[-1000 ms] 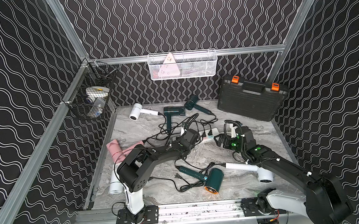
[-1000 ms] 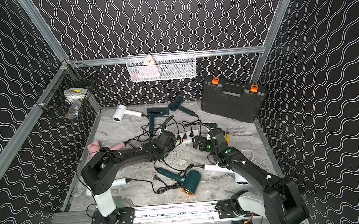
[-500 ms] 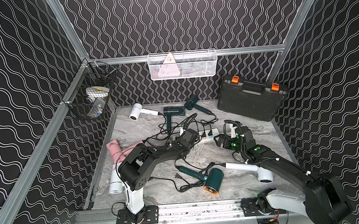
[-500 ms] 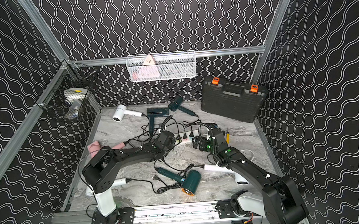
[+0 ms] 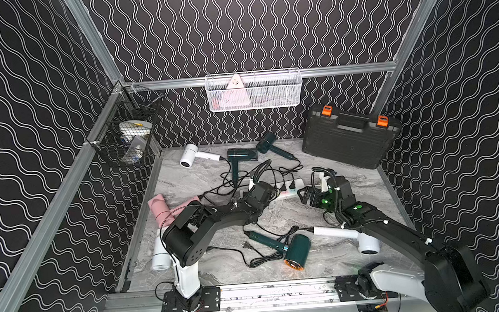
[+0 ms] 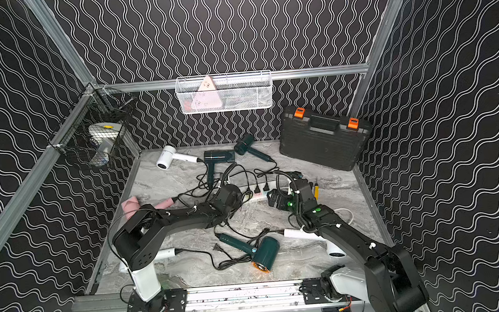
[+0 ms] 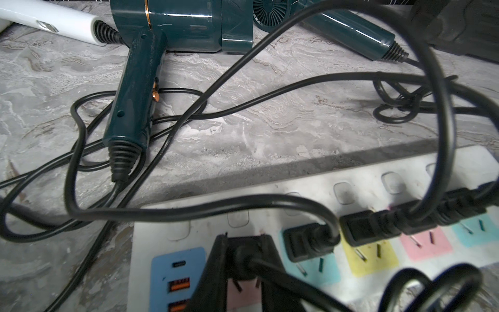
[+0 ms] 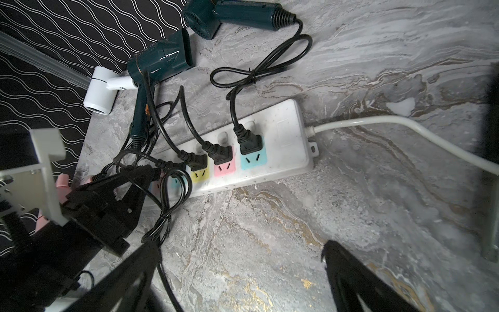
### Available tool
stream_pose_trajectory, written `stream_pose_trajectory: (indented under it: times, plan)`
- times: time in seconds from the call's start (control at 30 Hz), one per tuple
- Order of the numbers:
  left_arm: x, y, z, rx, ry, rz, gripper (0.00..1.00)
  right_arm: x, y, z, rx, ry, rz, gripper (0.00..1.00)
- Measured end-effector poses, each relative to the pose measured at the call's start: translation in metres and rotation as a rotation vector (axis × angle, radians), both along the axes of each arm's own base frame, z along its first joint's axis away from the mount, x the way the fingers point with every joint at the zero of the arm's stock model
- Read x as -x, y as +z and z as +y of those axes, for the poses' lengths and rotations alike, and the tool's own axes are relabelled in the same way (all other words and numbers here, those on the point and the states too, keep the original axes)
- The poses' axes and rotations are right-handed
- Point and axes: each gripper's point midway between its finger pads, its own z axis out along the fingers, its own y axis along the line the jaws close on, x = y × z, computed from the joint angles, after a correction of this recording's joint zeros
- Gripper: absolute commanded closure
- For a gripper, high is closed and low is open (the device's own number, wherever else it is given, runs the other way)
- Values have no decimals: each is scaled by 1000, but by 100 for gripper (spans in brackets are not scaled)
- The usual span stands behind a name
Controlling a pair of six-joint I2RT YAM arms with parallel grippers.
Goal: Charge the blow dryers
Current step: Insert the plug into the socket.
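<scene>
The marble bench [image 5: 183, 180] fills the lower middle of both top views. The black toolcase [image 5: 350, 139] leans against the back wall at 1 o'clock. The white power strip [image 8: 283, 135] lies near the centre.

The blow dryers are scattered round it:
- At 11 o'clock I see the far white dryer [image 5: 189, 158].
- At 12 are the boxy green dryer [image 5: 242, 155] and the round green dryer [image 5: 266, 140].
- The pink dryer [image 5: 159, 208] is at 9.
- The left white dryer [image 5: 160, 259] is at 7, partly under the left arm.
- The near green dryer [image 5: 296, 250] is at 6.
- The right white dryer [image 5: 367, 243] is at 4, partly under the right arm.

Seated plugs [image 8: 248, 143] fill a row of the strip's coloured sockets. My left jaws are narrow, clamped on a black plug [image 7: 244, 256] at the pink socket beside the USB block. I cannot tell whether it is pushed home. My right jaws stand wide with nothing between them, over bare bench just beside the strip.
</scene>
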Motion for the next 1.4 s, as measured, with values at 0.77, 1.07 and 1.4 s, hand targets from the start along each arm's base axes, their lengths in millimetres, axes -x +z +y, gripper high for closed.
stream_pose_trajectory:
  times: [0.77,1.07,1.4]
  plan:
    - [6,-2,-2,-47,-39,23,100,-1,4,-3,-16,-16,-16,0]
    - [5,-3,-2,-30,-62,71,100,-1,9,-4,-22,-18,-31,0]
    - [7,-10,-1,-33,-61,74,100,0,8,-4,-23,-19,-30,0]
